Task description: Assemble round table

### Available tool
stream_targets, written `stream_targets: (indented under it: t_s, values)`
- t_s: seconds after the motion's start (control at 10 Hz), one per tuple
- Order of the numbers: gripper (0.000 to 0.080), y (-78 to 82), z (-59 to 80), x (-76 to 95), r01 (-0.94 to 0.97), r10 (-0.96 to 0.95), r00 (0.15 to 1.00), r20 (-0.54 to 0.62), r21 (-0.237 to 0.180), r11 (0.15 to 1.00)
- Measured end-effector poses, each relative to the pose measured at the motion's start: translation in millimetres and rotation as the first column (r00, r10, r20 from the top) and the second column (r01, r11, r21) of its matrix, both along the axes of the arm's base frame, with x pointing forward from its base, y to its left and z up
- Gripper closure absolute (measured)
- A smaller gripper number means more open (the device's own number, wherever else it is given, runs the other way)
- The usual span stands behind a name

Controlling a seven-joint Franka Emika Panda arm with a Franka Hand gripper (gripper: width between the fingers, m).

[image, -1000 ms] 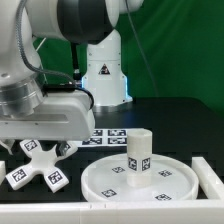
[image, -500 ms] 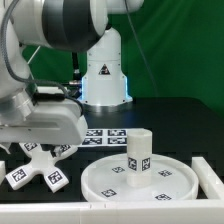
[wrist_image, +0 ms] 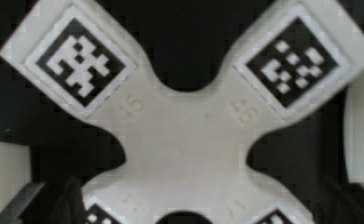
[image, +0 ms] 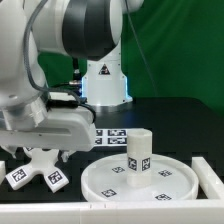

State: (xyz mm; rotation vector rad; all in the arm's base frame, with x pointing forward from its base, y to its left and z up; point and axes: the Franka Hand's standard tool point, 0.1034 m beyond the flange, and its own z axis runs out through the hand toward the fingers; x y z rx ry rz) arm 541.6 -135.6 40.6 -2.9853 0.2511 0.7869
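Round table parts are unassembled, in two places on the black table (image: 180,120). The large round rimmed disc (image: 100,178) lies flat near the front, toward the exterior view's right. The short thick cylinder (image: 138,150) stands upright on the disc, about at its middle, with a square tag on the face toward the camera. More tags show on the disc's floor around the cylinder's foot.

The small cross-shaped piece (image: 36,170) lies flat on the table on the exterior view's left of the disc, just beside it and not touching it. Tags are visible on its arms.

The arm (image: 70,30) reaches in from the exterior view's left, its grey hand directly above the cross-shaped piece. In the wrist view that piece fills the picture, with two tagged arms sharp and the other two cut off at the edge.

The gripper (wrist_image: 188,202) is spread wide. One dark finger (wrist_image: 46,205) shows at the frame's edge, and a second dark, blurred shape sits at the opposite edge. The cross's middle lies between them, and no contact with the piece can be made out. Nothing is held.

The marker board (image: 108,134) lies flat behind the disc. A white rail (image: 100,212) runs along the front edge.
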Motion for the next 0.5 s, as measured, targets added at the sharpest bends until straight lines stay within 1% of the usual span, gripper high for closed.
stream_targets:
  t_s: [0.2,0.3,0.5]
  values:
    - [0.0150,-2.6,-0.9,-1.4,-0.065,0.065,0.998,0.004,0.039,0.997]
    - [0.0150,-5.7,-0.8,-1.7,-0.075,0.075,0.997,0.007,0.047,0.996]
    - [0.0150,-6.4,-1.0,-2.0,-0.071,0.071,0.997,0.007,0.046,0.996]
